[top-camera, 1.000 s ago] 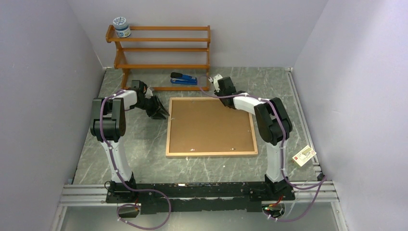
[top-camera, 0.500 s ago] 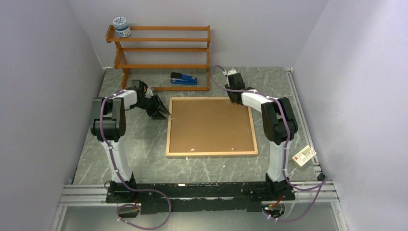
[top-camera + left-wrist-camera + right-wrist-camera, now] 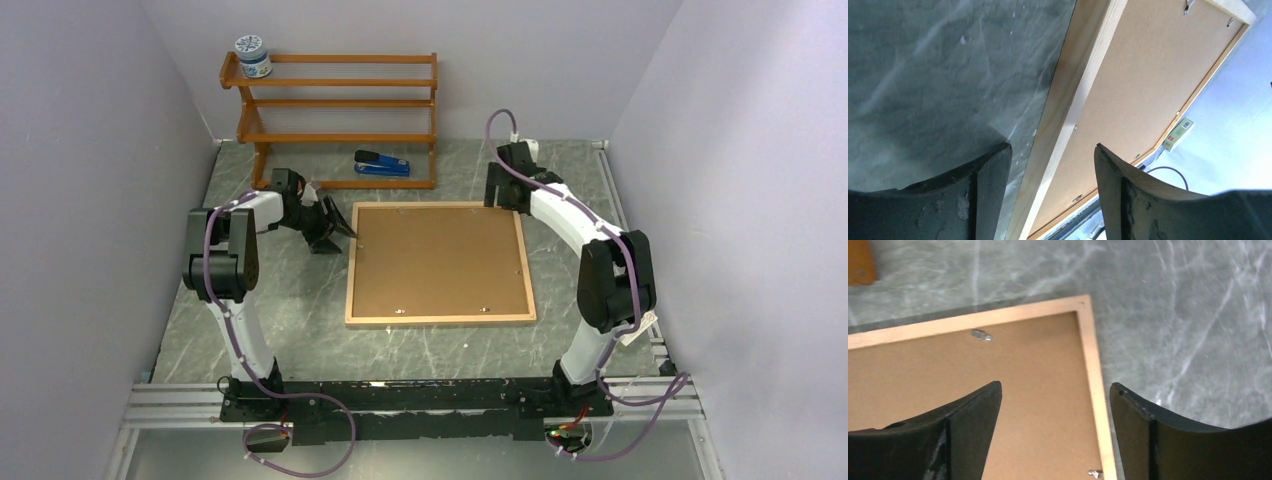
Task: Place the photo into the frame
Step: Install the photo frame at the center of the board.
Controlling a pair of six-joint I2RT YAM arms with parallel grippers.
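Frame (image 3: pixel 440 319) flat at centre of table (image 3: pixel 290 300), back up, brown backing board (image 3: pixel 438 260) seated inside its moulding. Jar (image 3: pixel 252 56) on top shelf of rack (image 3: pixel 340 103). Left gripper (image 3: pixel 1052 145), fingers apart, low, just beside frame's left edge. Right gripper (image 3: pixel 1055 384), fingers apart, above its far right corner. Photo under board or elsewhere: cannot tell.

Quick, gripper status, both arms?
Left gripper: open, empty, by the left edge of the frame.
Right gripper: open, empty, over the frame's far right corner.
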